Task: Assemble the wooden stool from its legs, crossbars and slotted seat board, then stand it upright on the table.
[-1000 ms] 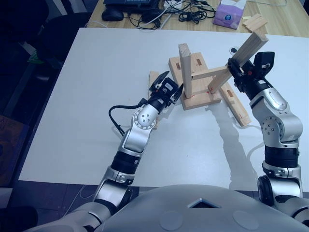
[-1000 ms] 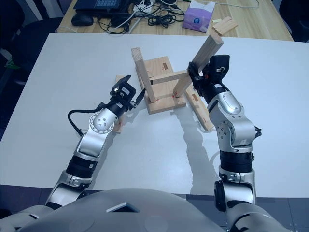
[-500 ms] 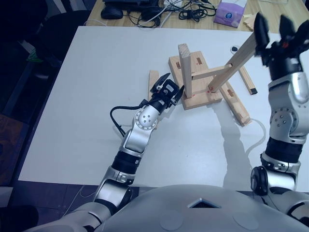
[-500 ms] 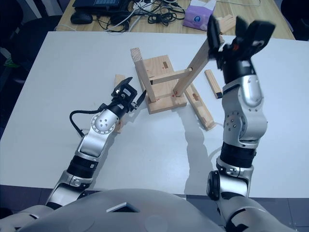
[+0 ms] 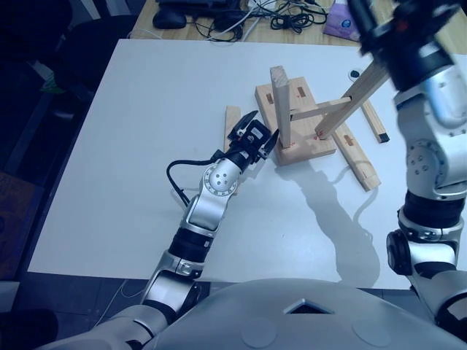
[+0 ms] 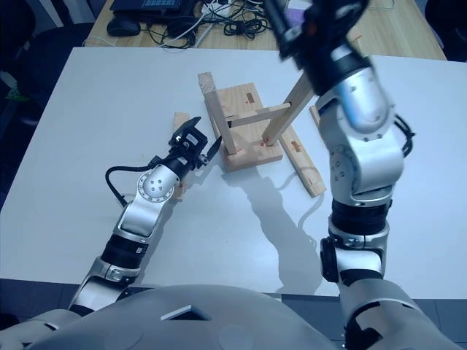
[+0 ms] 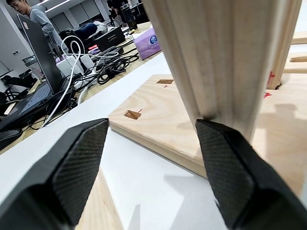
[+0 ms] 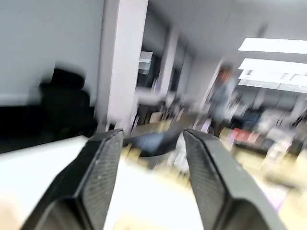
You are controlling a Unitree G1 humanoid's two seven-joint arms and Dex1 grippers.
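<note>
The slotted seat board lies on the bench with an upright leg, a leaning leg and a crossbar. The left gripper is spread at its edge. The right gripper, high above, is spread, apparently empty

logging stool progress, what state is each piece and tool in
seat board: flat on table
upright leg: standing in board
other leg: in board, leaning
crossbar: joining both legs
loose bar: lying on table
left tool: open, by upright leg
right tool: open, empty, raised
</note>
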